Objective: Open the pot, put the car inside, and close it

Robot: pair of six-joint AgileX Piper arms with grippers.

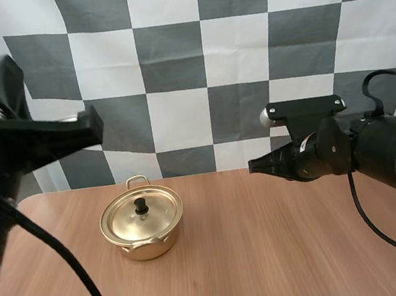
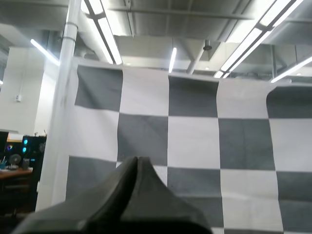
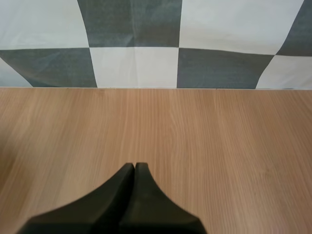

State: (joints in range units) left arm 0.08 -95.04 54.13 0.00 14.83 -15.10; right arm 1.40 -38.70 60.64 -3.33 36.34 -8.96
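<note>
From above, the golden pot point(image 1: 150, 246) sits on the wooden surface point(image 1: 270, 255) left of the middle with its lid point(image 1: 129, 220) on and the black knob point(image 1: 141, 206) up, and the right fingers point(image 1: 254, 164) hang above the surface well apart to its right, pressed together and aimed left. In the left wrist view the left fingers point(image 2: 136, 162) lie closed as one dark wedge, holding nothing. In the right wrist view the right fingers point(image 3: 134, 166) are likewise closed and empty over bare wood.
</note>
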